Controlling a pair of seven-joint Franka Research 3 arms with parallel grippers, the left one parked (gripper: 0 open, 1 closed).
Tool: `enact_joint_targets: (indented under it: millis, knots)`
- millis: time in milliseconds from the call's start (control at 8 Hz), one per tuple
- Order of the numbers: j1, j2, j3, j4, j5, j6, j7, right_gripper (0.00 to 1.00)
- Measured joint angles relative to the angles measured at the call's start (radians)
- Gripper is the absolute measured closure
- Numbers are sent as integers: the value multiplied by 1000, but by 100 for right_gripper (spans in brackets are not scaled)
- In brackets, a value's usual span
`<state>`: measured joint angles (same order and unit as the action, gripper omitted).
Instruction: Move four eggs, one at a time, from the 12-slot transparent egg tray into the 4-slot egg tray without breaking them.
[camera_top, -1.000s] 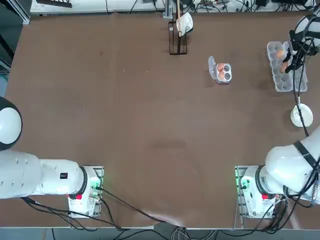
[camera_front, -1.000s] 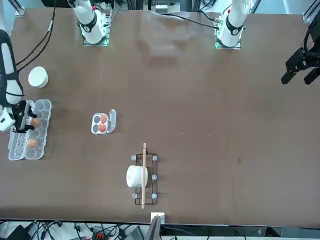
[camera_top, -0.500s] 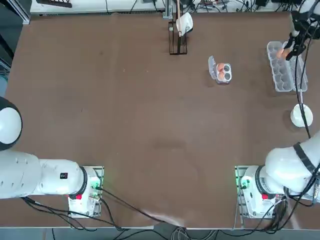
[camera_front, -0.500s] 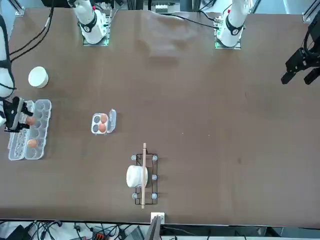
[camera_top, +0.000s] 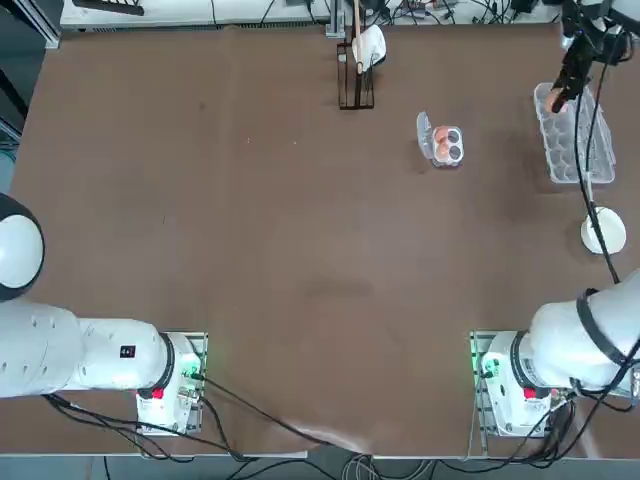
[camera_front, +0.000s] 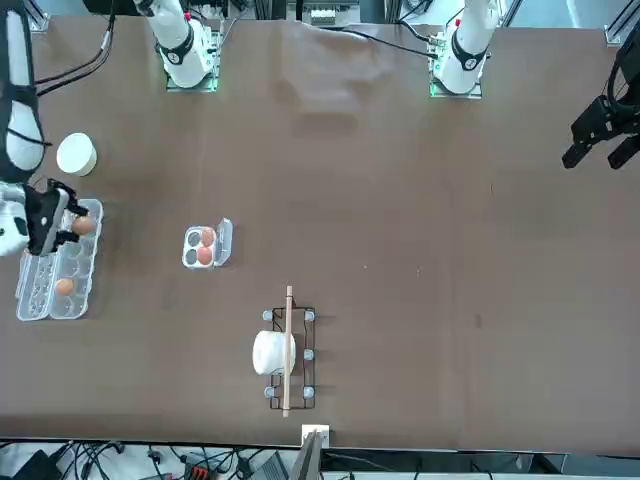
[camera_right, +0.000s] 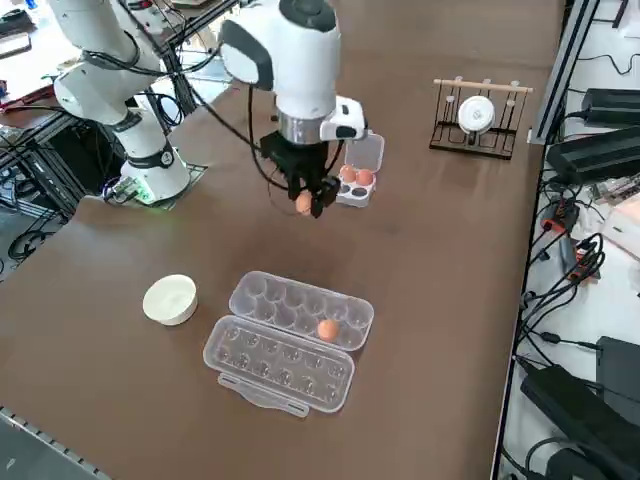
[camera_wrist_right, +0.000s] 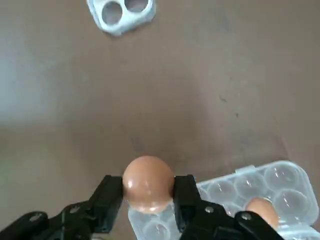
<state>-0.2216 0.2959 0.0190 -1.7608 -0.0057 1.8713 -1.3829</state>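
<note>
Right wrist view shows one egg (camera_wrist_right: 148, 184) held between the two black fingers (camera_wrist_right: 184, 202) of the right gripper (camera_wrist_right: 148, 192), one finger pressed on each side of the shell. That gripper hangs above the counter (camera_right: 440, 250), so this egg is up in the air, outside any cup. I count four eggs altogether: the one in the grip, one more (camera_right: 328, 330) sitting in a cup of the 12-slot tray (camera_right: 285, 306), and two (camera_front: 206, 246) in the 4-slot tray (camera_front: 199, 257). Those two sit side by side in the pair of cups nearest that tray's single raised lid flap (camera_front: 225, 242). The long clear carton, just one of it, lies on the counter toward the robot's right, its one clear lid (camera_right: 279, 365) folded open flat beside the cups. Near the carton's end closest to the robot's base rests one white round bowl (camera_right: 170, 300). Farther out, well apart from the carton, stands one dark wire rack (camera_right: 478, 125) with a single pale wooden bar (camera_right: 483, 86) along its top, and one white round piece (camera_right: 476, 114) sits at the rack.
</note>
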Motion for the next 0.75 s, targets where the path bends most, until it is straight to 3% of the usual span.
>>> enact_joint_targets:
  millis: [375,750]
  knots:
    - [138,-37,8,-101,23,67,345,41]
    - [288,-54,11,-271,24,307,657,41]
